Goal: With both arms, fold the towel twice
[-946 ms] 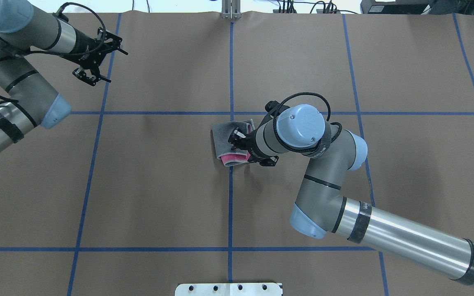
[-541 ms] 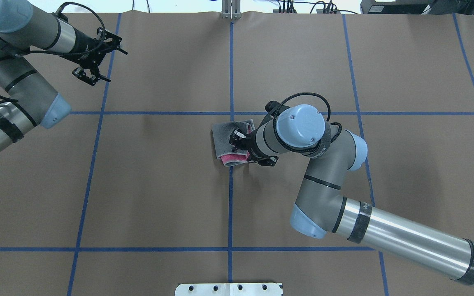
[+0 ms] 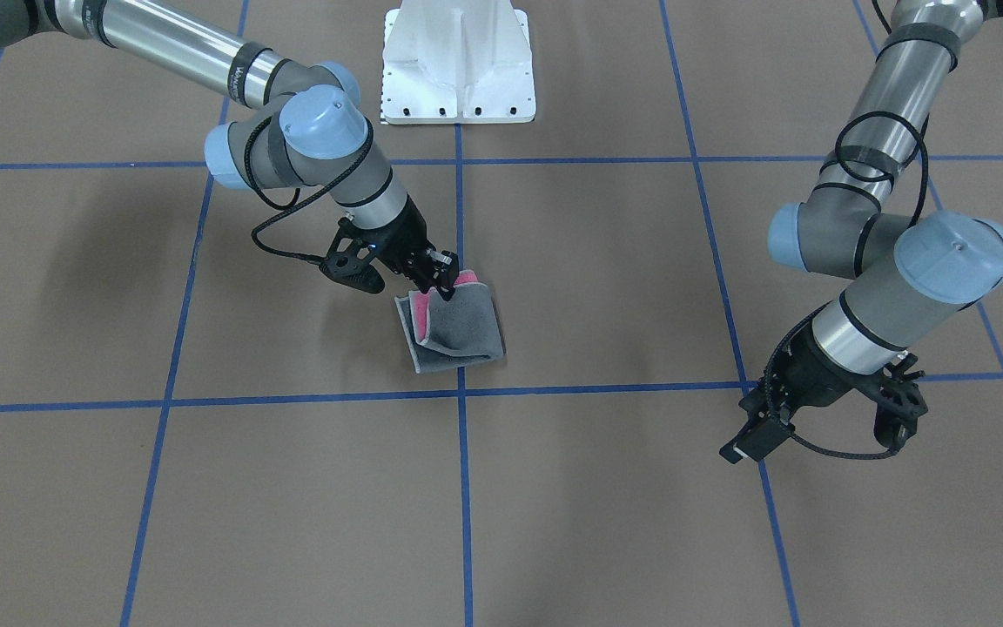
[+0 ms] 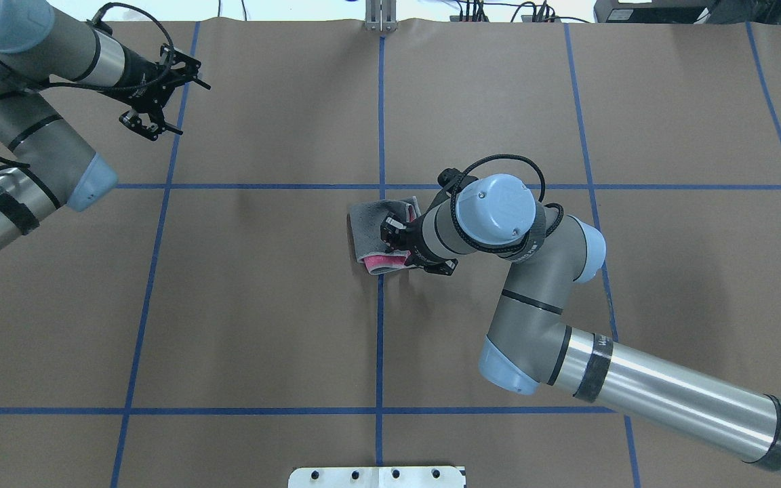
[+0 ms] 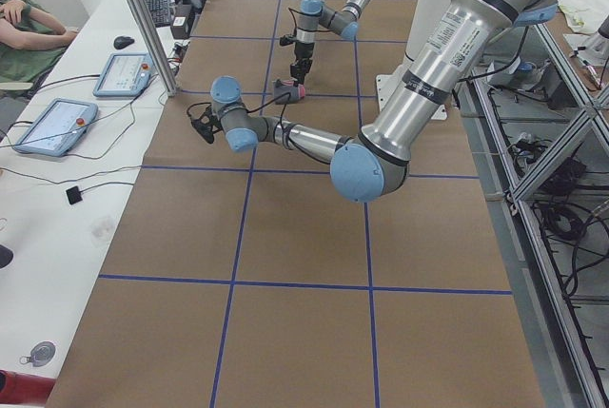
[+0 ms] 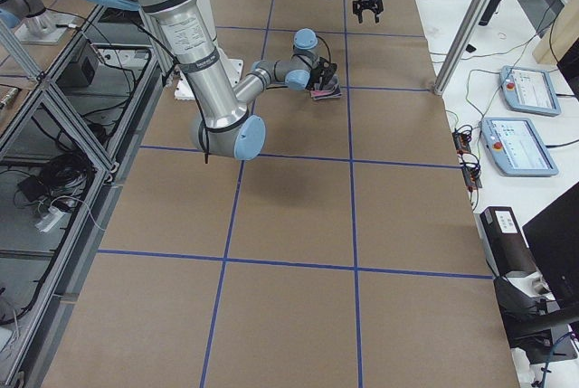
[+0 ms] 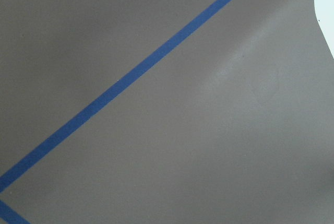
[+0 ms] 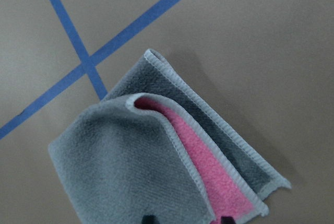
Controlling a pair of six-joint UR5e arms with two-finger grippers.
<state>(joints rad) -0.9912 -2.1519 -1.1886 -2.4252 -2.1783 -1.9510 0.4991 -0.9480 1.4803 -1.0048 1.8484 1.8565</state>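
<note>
Overhead exterior: the folded towel (image 4: 365,229) is lying mid-frame on the bench (image 4: 262,305). The right claw (image 4: 389,229) is sitting at the towel's right edge, slightly parted and gripping nothing. The left claw (image 4: 194,110) is gaping empty at upper left. Lettering on the right arm (image 4: 662,386) is showing too small to read.

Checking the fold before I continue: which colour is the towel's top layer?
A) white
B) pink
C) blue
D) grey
D: the towel shows grey on its top layer in the right wrist view; pink peeks out only along the open edge.
</note>
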